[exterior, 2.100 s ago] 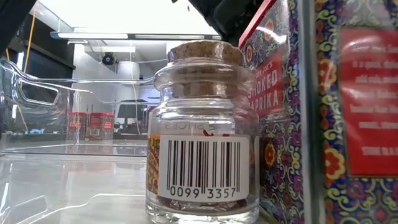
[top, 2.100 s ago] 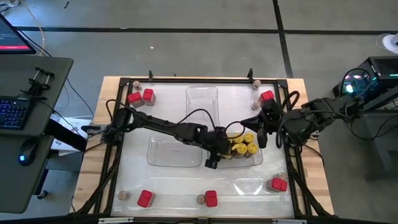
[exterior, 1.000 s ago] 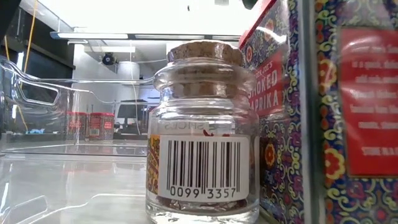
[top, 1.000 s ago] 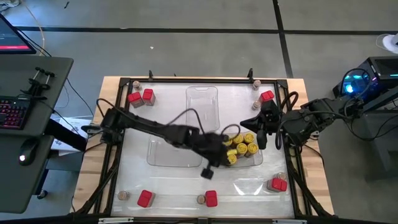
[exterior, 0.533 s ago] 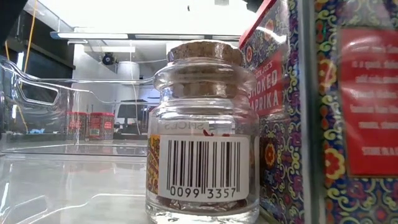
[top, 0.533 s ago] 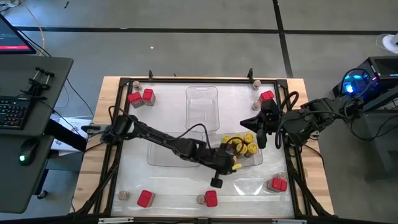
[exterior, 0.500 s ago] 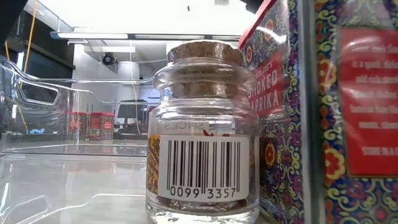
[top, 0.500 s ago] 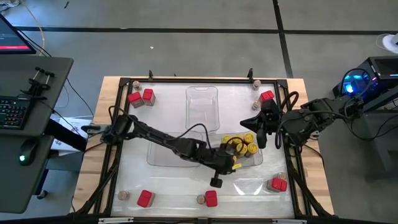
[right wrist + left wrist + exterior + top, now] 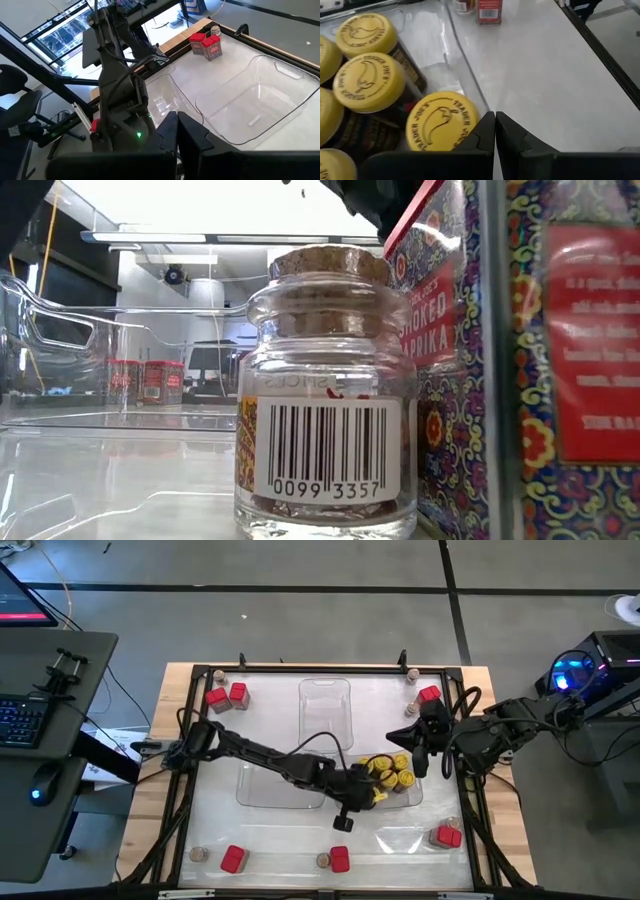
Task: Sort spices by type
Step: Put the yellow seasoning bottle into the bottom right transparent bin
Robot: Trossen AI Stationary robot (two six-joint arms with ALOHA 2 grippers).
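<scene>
Several yellow-lidded jars [image 9: 388, 772] stand in the right clear tray [image 9: 410, 795]. My left gripper [image 9: 340, 826] is shut with nothing between its fingers. It slants down toward the right, just outside that tray's near wall. In the left wrist view its fingertips [image 9: 495, 117] show beside the nearest yellow lid [image 9: 440, 125]; I cannot tell whether they touch it. Red boxes [image 9: 226, 695] and cork-stoppered jars [image 9: 322, 860] stand at the table's corners and near edge. My right gripper [image 9: 400, 737] waits, shut, above the table's right side.
Two more clear trays lie at the far middle [image 9: 325, 705] and left of centre [image 9: 265, 785]. Right in front of the low camera stand a cork jar [image 9: 325, 390] and a red paprika box [image 9: 440, 330]. Bare tabletop lies between the trays and the near edge.
My left gripper has moved to the near wall of the tray with the yellow jars. It swung out toward the table's near edge, then came back a little. Part of that arm now shows at the top of the low view.
</scene>
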